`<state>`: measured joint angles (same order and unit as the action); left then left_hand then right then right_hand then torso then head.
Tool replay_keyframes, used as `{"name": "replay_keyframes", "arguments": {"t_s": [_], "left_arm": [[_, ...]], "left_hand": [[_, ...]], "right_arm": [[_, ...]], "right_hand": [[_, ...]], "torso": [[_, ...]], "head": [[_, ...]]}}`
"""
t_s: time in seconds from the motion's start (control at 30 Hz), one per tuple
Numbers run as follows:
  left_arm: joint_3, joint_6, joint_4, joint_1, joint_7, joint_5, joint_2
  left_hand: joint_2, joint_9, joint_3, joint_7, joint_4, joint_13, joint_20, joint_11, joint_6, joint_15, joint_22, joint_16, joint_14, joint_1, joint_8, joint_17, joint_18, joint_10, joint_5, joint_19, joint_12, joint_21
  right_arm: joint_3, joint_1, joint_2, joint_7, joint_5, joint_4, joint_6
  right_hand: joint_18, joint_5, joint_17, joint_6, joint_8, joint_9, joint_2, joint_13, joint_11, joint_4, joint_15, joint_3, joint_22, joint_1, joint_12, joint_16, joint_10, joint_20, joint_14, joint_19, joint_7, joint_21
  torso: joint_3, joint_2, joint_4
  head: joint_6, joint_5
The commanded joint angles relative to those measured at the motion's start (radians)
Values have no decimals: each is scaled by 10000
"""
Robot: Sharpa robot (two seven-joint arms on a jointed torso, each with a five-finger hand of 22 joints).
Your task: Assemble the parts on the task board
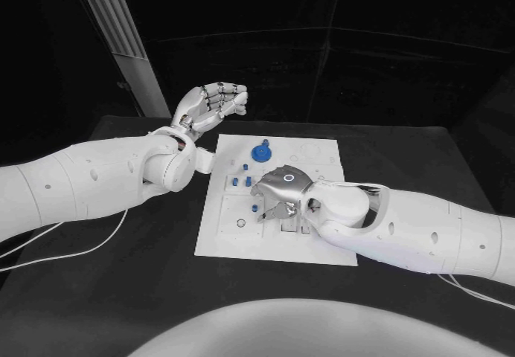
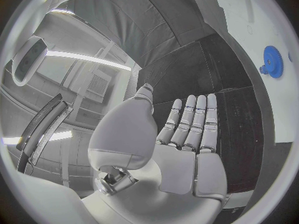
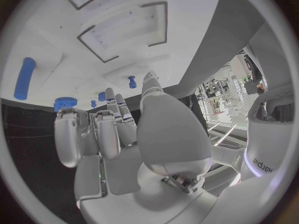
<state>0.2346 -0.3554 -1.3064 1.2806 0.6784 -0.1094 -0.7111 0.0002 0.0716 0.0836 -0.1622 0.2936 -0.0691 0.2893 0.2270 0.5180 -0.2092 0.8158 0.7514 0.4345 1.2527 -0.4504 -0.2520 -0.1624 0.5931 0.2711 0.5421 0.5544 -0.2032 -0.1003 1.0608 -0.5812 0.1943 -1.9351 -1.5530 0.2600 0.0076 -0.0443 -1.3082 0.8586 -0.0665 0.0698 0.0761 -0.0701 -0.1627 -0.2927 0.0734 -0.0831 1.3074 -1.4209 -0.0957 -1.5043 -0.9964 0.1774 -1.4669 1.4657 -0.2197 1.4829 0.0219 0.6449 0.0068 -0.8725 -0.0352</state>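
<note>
Right hand [image 1: 281,195], silver metal with a smooth domed back, hovers palm-down over the middle of the task board [image 1: 322,245]; fingers point down at the board surface, somewhat apart, and whether they pinch anything I cannot tell. Task board is a flat white rectangular plate on the matte black counter [image 1: 129,297], with shallow rectangular recesses. Small blue parts [image 1: 237,181], short pegs and blocks, sit on the board just left of the right hand. A long blue cylinder [image 3: 24,78] lies flat on the board. Farther back, a round toothed blue gear [image 1: 262,153] stands on the board. Left hand [image 1: 211,103] is raised past the board's far left corner, fingers slightly curled, close together, holding nothing.
</note>
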Motion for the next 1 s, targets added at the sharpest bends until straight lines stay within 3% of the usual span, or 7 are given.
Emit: {"name": "replay_keyframes", "arguments": {"t_s": [0.03, 0.2, 0.33, 0.43, 0.6, 0.73, 1.0], "left_arm": [[-7, 112, 18, 12, 1327, 22, 16], [-7, 118, 67, 3, 1329, 22, 33], [-7, 121, 117, -2, 1329, 22, 71], [-7, 119, 137, -4, 1332, 22, 93], [-7, 117, 143, -5, 1332, 22, 92], [-7, 117, 153, -6, 1336, 22, 95], [-7, 126, 145, -9, 1337, 22, 81]], "left_hand": [[112, -10, 56, -1070, -13, 15, -26, -11, -74, 4, -14, 34, -78, 8, -66, 9, 205, -88, 68, 70, 31, 44], [112, -10, 56, -1070, -13, 15, -26, -11, -74, 4, -14, 34, -78, 8, -66, 9, 205, -88, 68, 70, 31, 44], [119, -11, 63, -1072, -13, 15, -26, -10, -83, 3, -16, 46, -85, 11, -73, 21, 207, -97, 69, 69, 40, 47], [119, -11, 63, -1072, -13, 15, -26, -10, -83, 3, -16, 46, -85, 11, -73, 21, 207, -97, 69, 69, 40, 47], [119, -11, 63, -1072, -13, 15, -26, -10, -83, 3, -16, 46, -85, 11, -73, 21, 207, -97, 69, 69, 40, 47], [119, -11, 63, -1072, -13, 15, -26, -10, -83, 3, -16, 46, -85, 11, -73, 21, 207, -97, 69, 69, 40, 47], [119, -11, 63, -1072, -13, 15, -26, -10, -83, 3, -16, 46, -85, 11, -73, 21, 207, -97, 69, 69, 40, 47]], "right_arm": [[19, 70, -447, -365, 1290, -405, 2247], [30, 679, -1476, -1144, 4298, -1024, 3148], [31, 1057, -2116, -1422, 5390, -1225, 2991], [30, 1208, -2539, -1493, 5682, -1271, 2580], [20, 1286, -2853, -1180, 5061, -1230, 1707], [9, 1292, -2906, -748, 4219, -1168, 1041], [-2, 1119, -2740, 198, 2964, -1027, 34]], "right_hand": [[186, -25, -728, 206, -116, 30, -122, -19, 82, 25, -28, 265, 2174, 61, -106, 34, -5, 0, -589, 474, -13, 27], [137, -26, -953, 393, -167, 50, -520, -20, 141, 197, -78, 582, 2260, -436, -252, -61, -49, -58, -668, 593, 49, 191], [139, -24, -957, 354, -131, 36, -552, -3, 131, 204, -77, 579, 2256, -487, -246, -66, 35, -64, -673, 590, 52, 185], [109, -25, -825, 238, -55, 7, -514, 14, 144, 168, -83, 510, 2308, -459, -240, -24, 155, -72, -649, 656, 83, 282], [64, -25, -583, 170, -21, 0, -381, 28, 207, 63, -142, 393, 2391, -268, -233, 55, 365, -108, -611, 759, 162, 435], [55, -23, -585, 125, -13, -1, -353, 25, 319, 65, -342, 408, 2410, -240, -249, 50, 525, -259, -622, 783, 307, 470], [61, -24, -577, 128, -27, 6, -360, 8, 410, 146, -516, 460, 2400, -441, -335, 54, 591, -442, -633, 771, 394, 452]], "torso": [[13, -34, 4], [17, -42, -19], [38, -50, -5], [37, -45, -20], [15, -26, -33], [17, -27, -19], [15, -31, -15]], "head": [[-2, -8], [-2, 8], [-2, 156], [-2, 174], [-2, 188], [-2, 231], [-2, 229]]}}
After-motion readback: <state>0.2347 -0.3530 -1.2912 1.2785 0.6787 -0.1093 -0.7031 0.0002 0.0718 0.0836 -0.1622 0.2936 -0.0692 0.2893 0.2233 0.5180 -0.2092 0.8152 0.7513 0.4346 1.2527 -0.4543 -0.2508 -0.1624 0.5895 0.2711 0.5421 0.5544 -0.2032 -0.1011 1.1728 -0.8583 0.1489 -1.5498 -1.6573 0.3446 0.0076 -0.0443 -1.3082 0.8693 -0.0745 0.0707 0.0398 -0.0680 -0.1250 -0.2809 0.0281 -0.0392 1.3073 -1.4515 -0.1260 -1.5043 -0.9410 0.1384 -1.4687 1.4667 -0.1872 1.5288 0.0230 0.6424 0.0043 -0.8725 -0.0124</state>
